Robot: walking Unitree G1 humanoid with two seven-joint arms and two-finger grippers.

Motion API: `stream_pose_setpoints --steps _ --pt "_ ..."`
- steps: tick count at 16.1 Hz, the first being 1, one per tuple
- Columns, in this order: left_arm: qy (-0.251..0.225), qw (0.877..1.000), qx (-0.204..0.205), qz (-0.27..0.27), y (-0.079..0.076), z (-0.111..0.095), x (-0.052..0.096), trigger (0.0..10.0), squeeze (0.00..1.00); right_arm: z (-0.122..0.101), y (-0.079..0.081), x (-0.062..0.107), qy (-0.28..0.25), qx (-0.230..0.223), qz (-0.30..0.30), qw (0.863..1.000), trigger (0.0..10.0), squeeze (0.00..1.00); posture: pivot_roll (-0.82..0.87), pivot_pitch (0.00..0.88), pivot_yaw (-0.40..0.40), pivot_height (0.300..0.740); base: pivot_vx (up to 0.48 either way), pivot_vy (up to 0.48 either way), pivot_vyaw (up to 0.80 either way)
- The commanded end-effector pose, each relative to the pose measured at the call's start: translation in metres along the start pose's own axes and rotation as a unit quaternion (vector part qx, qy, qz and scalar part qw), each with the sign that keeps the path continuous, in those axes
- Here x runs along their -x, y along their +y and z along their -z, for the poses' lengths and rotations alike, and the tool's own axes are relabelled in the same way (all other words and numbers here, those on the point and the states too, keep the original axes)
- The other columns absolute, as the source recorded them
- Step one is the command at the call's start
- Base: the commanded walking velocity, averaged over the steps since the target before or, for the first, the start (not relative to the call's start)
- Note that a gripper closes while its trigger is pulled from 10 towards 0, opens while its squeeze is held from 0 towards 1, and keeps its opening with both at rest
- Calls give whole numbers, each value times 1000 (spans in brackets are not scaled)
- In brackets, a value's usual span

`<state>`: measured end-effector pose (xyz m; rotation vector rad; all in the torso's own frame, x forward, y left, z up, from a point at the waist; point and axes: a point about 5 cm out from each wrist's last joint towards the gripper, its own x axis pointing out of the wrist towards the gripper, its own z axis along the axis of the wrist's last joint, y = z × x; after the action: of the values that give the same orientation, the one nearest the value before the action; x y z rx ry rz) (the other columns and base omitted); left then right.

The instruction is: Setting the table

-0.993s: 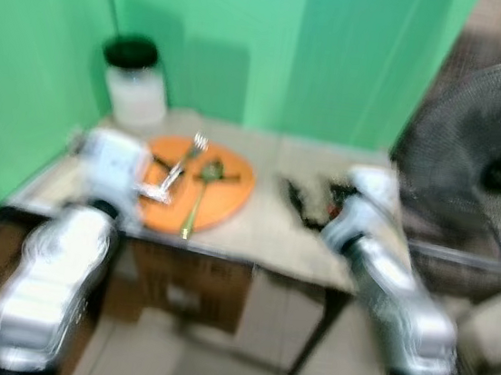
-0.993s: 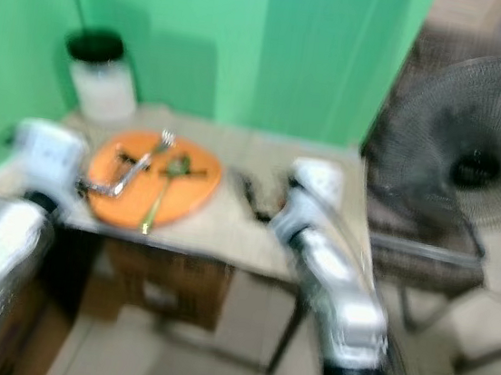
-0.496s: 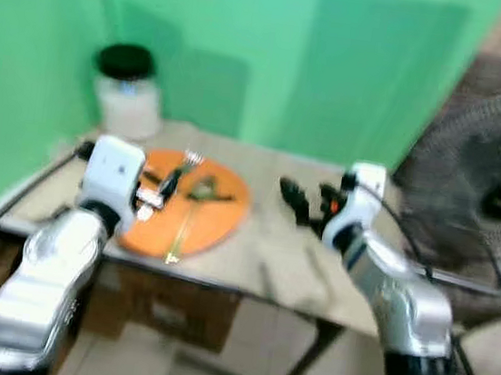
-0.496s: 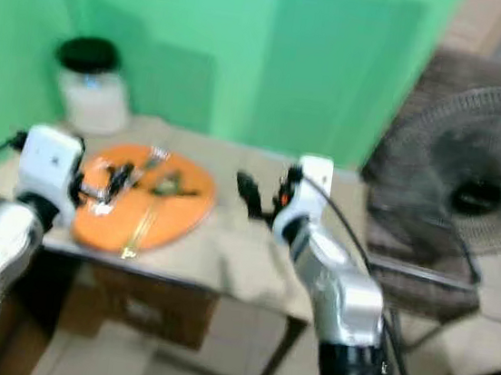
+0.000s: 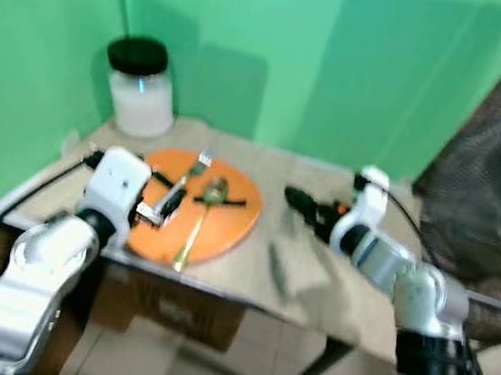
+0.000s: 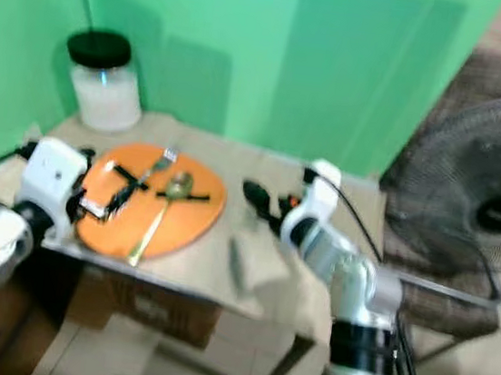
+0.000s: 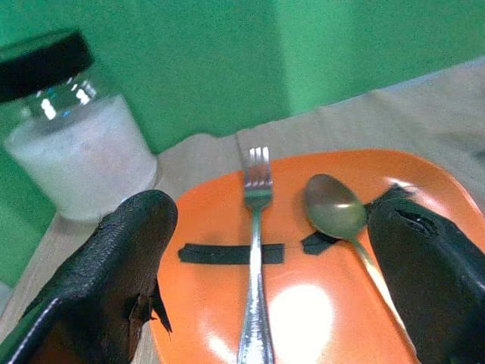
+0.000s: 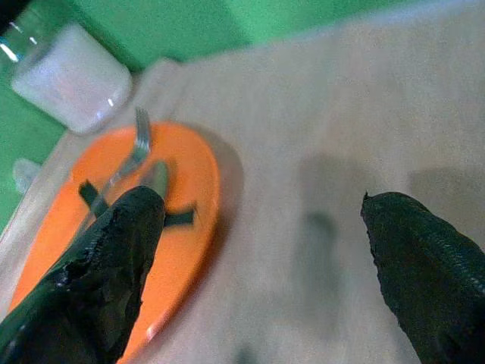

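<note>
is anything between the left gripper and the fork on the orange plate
Nothing visible does. The left gripper, fingers spread open, hangs over the orange plate with the fork lying straight ahead between them; the spoon lies beside it, off to one side.

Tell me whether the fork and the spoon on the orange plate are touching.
Apart. The left wrist view shows the fork and spoon lying side by side with bare orange plate between them.

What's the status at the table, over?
Left tool open over the orange plate, fork and spoon untouched. Right tool open above bare table. Jar behind plate.
</note>
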<state>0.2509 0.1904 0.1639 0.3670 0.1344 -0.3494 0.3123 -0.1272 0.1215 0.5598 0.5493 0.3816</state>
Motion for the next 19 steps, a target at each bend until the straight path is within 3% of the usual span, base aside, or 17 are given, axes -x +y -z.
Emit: stream_pose_setpoints --steps 1,3,4,5,10,15,16,19 --pt "8 1000 -7 16 -1 4 2 10000 573 -5 1 -4 10 -15 -12 1000 10000 0 193 0 -81 740 0 0 0" --pt "19 999 -11 45 -1 5 6 10000 416 -7 6 -15 25 -46 -23 998 10000 0 200 0 -81 740 0 0 0" --pt "23 998 -12 57 2 5 8 10000 125 -8 9 -22 37 -59 -25 997 10000 0 196 0 -79 740 0 0 0" --pt "24 998 -14 59 8 5 8 10000 0 -11 13 -27 45 -58 -26 997 10000 0 181 0 -68 740 0 0 0" --pt "23 996 8 89 30 1 12 10000 0 -25 34 -45 86 -61 -38 994 10000 0 168 0 -87 740 0 0 0" --pt "44 986 13 163 25 6 27 10000 0 -17 46 -52 132 -73 -48 987 10000 0 163 0 -86 740 0 0 0" --pt "61 981 -2 182 24 9 32 10000 0 -9 49 -55 150 -64 -44 986 10000 0 160 0 -83 740 0 0 0" --pt "70 980 -6 185 26 9 35 10000 0 1 54 -59 164 -83 -52 982 10000 0 178 0 -82 740 0 0 0"
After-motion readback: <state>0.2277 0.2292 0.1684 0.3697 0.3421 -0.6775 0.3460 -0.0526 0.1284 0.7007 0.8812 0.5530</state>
